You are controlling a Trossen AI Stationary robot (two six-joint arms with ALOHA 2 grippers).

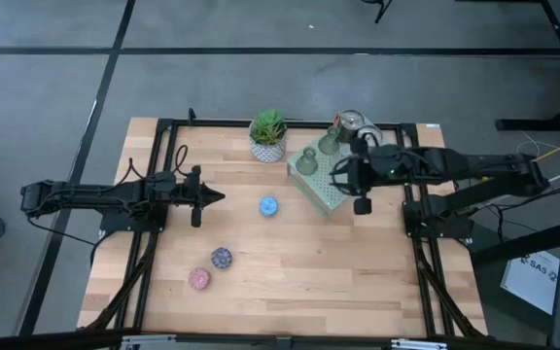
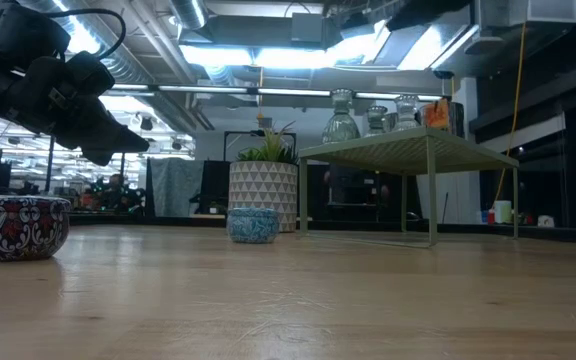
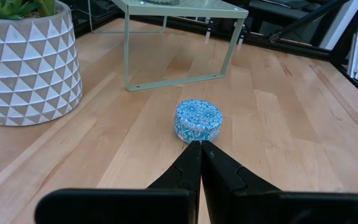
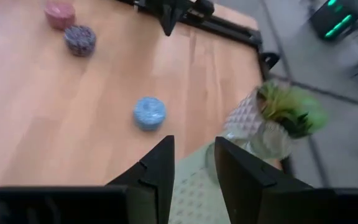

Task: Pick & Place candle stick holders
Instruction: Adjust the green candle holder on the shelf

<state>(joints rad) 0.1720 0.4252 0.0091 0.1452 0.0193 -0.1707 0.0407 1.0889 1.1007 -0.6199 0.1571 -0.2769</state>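
Mid-table, blue holder (image 1: 268, 206) stands alone, bare wood around.

Three holders are sitting on the bench (image 1: 358, 282): one blue (image 1: 268, 206), one purple mosaic (image 1: 222, 258), one pink (image 1: 199, 279). One potted plant (image 1: 267, 135) and one green slab (image 1: 325, 193) are standing there too.

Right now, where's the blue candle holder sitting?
In the high view the blue candle holder sits mid-table, below the potted plant, left of the green slab, just ahead of the shut left gripper.
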